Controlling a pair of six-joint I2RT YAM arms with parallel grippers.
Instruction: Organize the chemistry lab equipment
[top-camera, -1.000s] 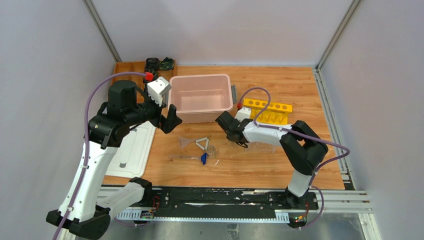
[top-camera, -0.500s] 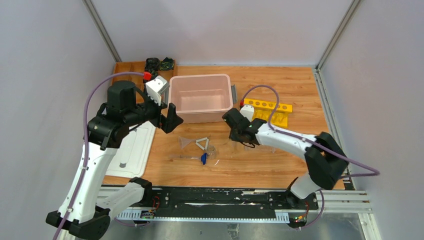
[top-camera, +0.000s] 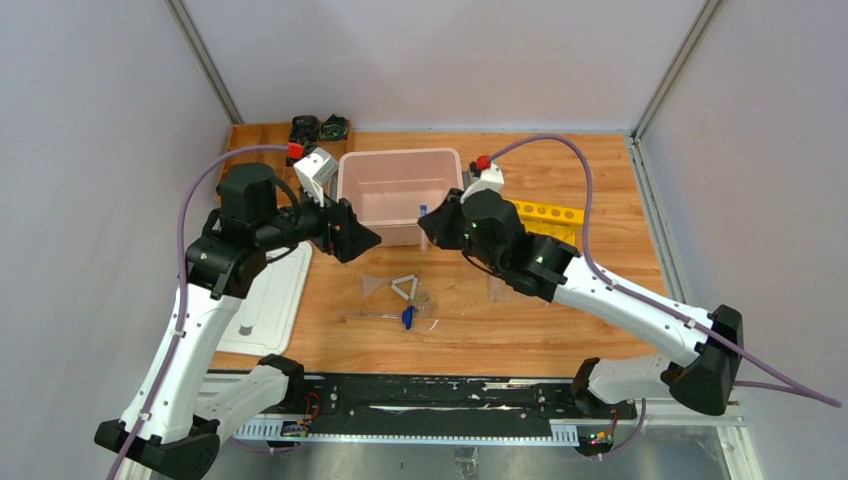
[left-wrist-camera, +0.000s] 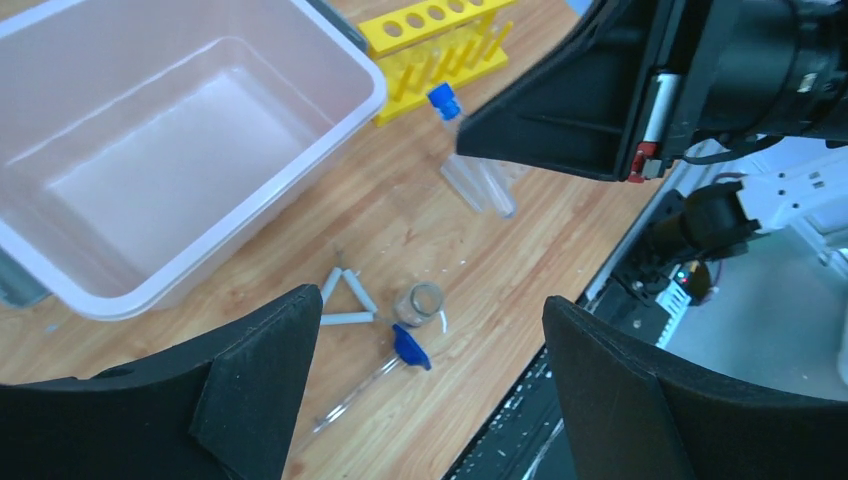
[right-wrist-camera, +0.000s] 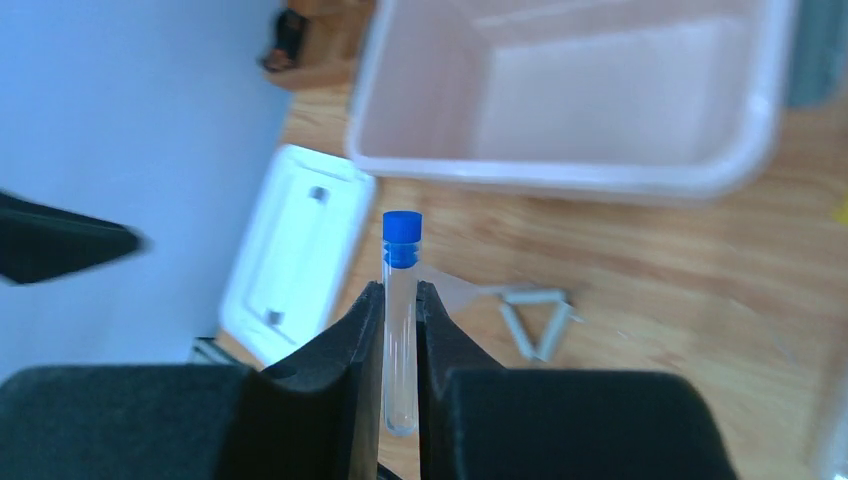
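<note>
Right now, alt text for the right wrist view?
The right hand grips a clear, blue-capped tube between its black fingers, cap up in frame. Behind, blurred: pink bin at top, white tray at left, white triangle on the wooden table.

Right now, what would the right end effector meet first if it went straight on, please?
The right end effector, gripping a blue-capped tube, would probably meet the pink bin's front wall; depth unclear.

Right claw (right-wrist-camera: 399, 300) risen toward the pink bin (top-camera: 400, 195) — blue-capped tube (right-wrist-camera: 401, 255) carried up, left claw (top-camera: 362, 238) nudged rightward.
</note>
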